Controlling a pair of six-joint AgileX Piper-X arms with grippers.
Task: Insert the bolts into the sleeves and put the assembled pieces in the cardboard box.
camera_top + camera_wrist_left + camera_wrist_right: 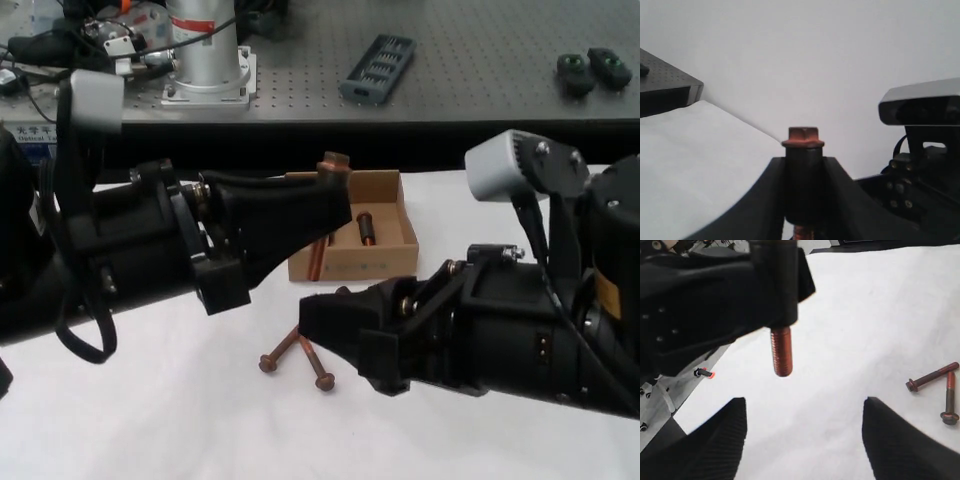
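Copper-coloured bolt (802, 136) is sitting through a dark sleeve (803, 182), its head standing above and its threaded end hanging below. The left gripper (330, 210) is clamping the sleeve between its fingers, holding the pair upright in the air by the cardboard box (370, 265) (whether directly over it I cannot tell). The box is lying toward the far edge of the bench's white sheet (150, 400), and one assembled piece (366, 228) is lying inside it. The right gripper (805, 410) is hanging with its fingers spread and nothing between them, just beside two loose bolts (290, 352) lying bare on the sheet, nearer its front edge. The job is looking about half done: one piece boxed and a second joined and waiting to go in, while those two bolts are, in my judgement, still wanting sleeves.
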